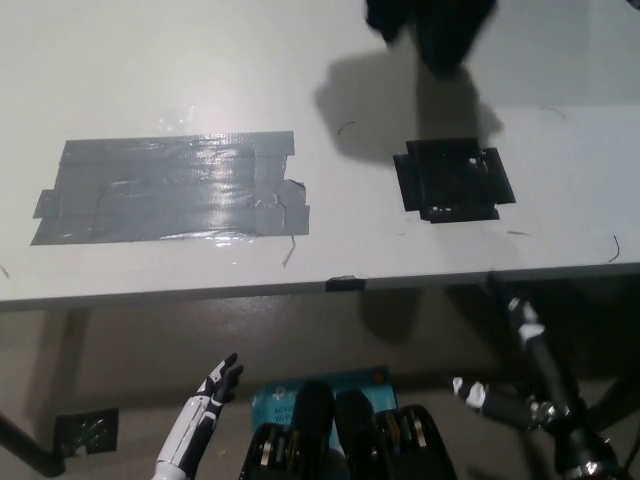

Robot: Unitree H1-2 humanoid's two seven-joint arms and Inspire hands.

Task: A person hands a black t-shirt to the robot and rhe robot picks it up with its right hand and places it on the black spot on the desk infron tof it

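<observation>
Nearest the camera, below the desk edge: left hand [215,385], white with dark fingertips, low at lower left, fingers spread, holding nothing. Right hand [500,400] low at lower right, under the desk line; dark against dark floor, grip state cannot be told.

Desk [330,250], white, its front edge running across the frame above both hands. On it, a grey tape patch [170,190] left of centre and the black spot [452,180] right of centre, the two well apart with bare surface between.

Farthest, at the top edge: black t-shirt [432,28] hanging above the desk beyond the black spot, its shadow falling near the spot.
</observation>
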